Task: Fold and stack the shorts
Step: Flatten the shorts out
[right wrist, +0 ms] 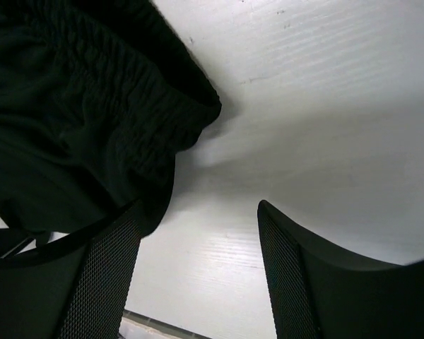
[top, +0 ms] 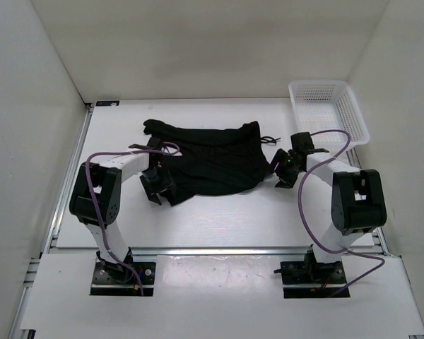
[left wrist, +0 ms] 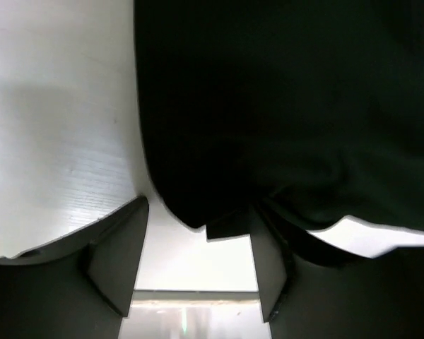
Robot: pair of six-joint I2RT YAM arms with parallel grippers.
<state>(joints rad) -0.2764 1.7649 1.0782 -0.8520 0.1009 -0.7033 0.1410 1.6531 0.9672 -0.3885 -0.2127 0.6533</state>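
The black shorts (top: pixel 212 161) lie spread on the white table, their thin drawstring (top: pixel 270 140) trailing at the right. My left gripper (top: pixel 157 187) is low at the shorts' front left corner, open, with the fabric edge (left wrist: pixel 198 212) just ahead of and between its fingers (left wrist: pixel 120 261), nothing pinched. My right gripper (top: pixel 283 173) is low at the shorts' right edge, open; the gathered waistband (right wrist: pixel 148 134) lies beside its left finger (right wrist: pixel 99 282), with bare table between the jaws.
A white mesh basket (top: pixel 328 111) stands at the back right, close behind the right arm. White walls enclose the table on left, back and right. A metal rail (top: pixel 212 249) runs along the near edge.
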